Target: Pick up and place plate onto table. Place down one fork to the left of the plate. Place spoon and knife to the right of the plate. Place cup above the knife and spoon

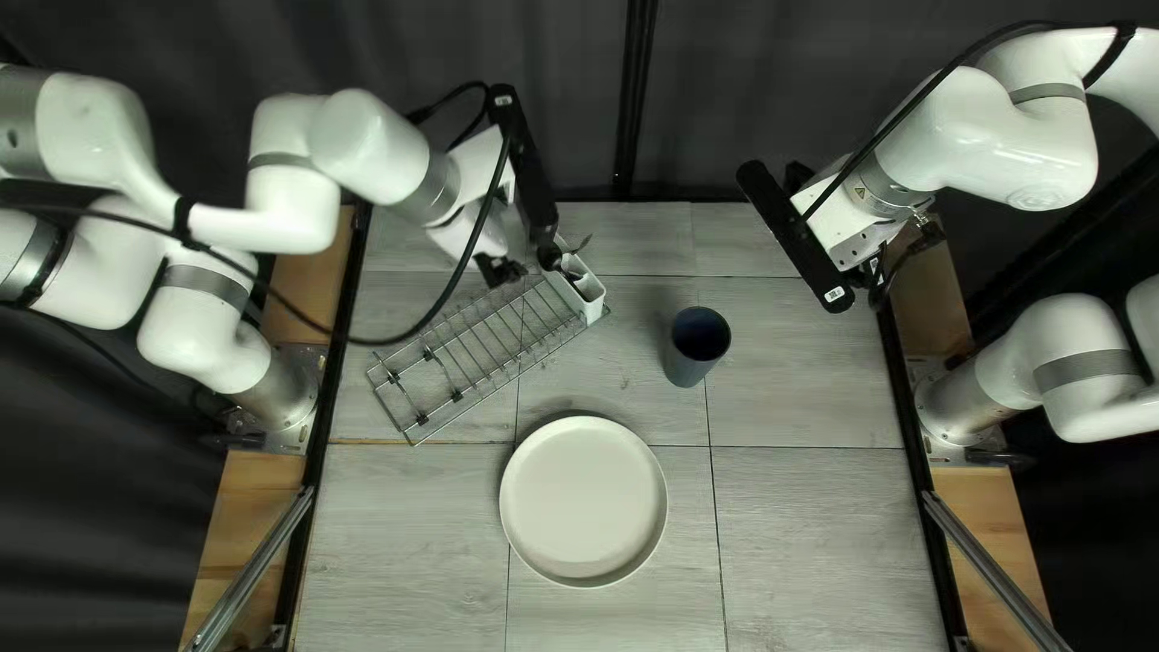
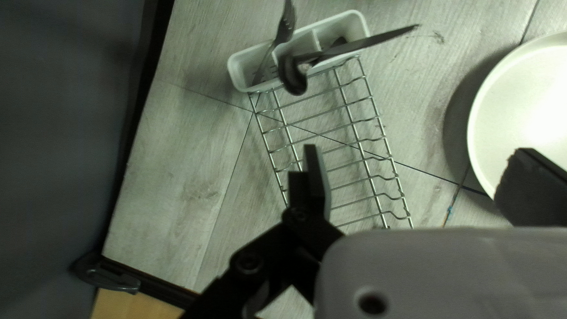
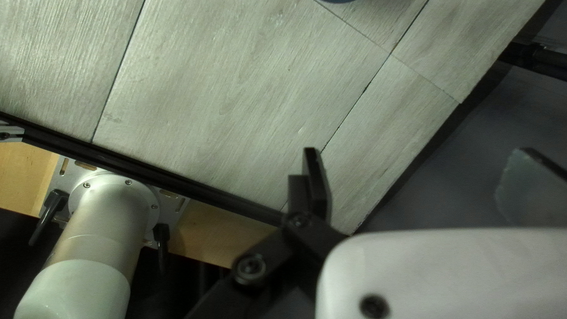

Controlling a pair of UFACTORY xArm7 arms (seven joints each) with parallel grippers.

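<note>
The pale plate (image 1: 584, 501) lies on the table, its part (image 2: 531, 106) also showing in the left wrist view. A dark blue cup (image 1: 697, 344) stands behind it and to the right. My left gripper (image 1: 523, 263) hangs over the rack's far end, beside the white cutlery holder (image 1: 592, 296). Seen from its wrist, the left gripper (image 2: 422, 177) is open and empty; ahead, a fork (image 2: 286, 25), a knife (image 2: 381, 39) and a spoon (image 2: 292, 77) stick out of the holder. Near the table's far right corner is my right gripper (image 1: 891, 275); the right gripper (image 3: 422, 180) stands open, holding nothing.
A wire rack (image 1: 465, 356) lies slanted on the table (image 1: 809, 531), left of the cup, with the holder at its far end. A dark curtain (image 1: 724, 97) hangs behind. Black rails edge the table at both sides, next to the arm bases.
</note>
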